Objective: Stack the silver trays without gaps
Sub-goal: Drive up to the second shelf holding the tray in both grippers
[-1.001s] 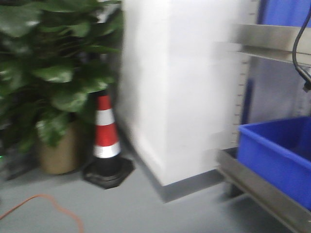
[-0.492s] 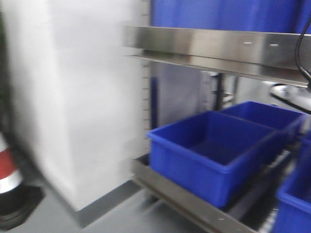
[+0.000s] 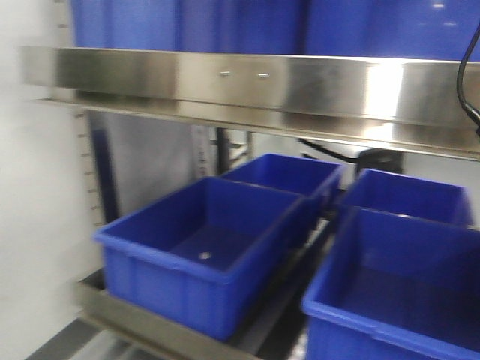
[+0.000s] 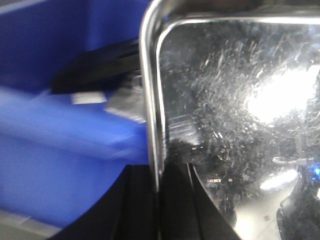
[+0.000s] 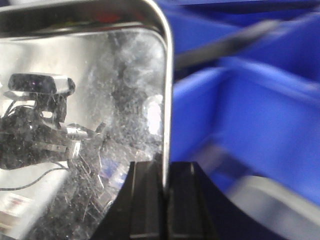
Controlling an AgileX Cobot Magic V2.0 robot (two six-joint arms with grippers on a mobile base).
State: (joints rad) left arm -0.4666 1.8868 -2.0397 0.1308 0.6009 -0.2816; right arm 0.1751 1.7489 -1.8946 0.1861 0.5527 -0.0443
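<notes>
In the left wrist view a shiny silver tray (image 4: 235,100) with a rounded corner fills the right side. My left gripper (image 4: 159,175) is shut on its left rim, one black finger on each side. In the right wrist view a silver tray (image 5: 85,100) fills the left side. My right gripper (image 5: 165,172) is shut on its right rim. I cannot tell whether both grippers hold the same tray. No tray and no gripper shows in the front view.
Several blue plastic bins (image 3: 202,247) stand on the lower shelf, with more (image 3: 225,22) on top. A broad steel shelf rail (image 3: 247,86) with screws crosses the front view. Blue bins (image 4: 60,140) (image 5: 250,115) lie behind the tray. A white wall (image 3: 30,225) is at left.
The front view has swung right: the plant, traffic cone and most of the white wall have slid out to the left, and the shelf with blue bins now fills most of the frame.
</notes>
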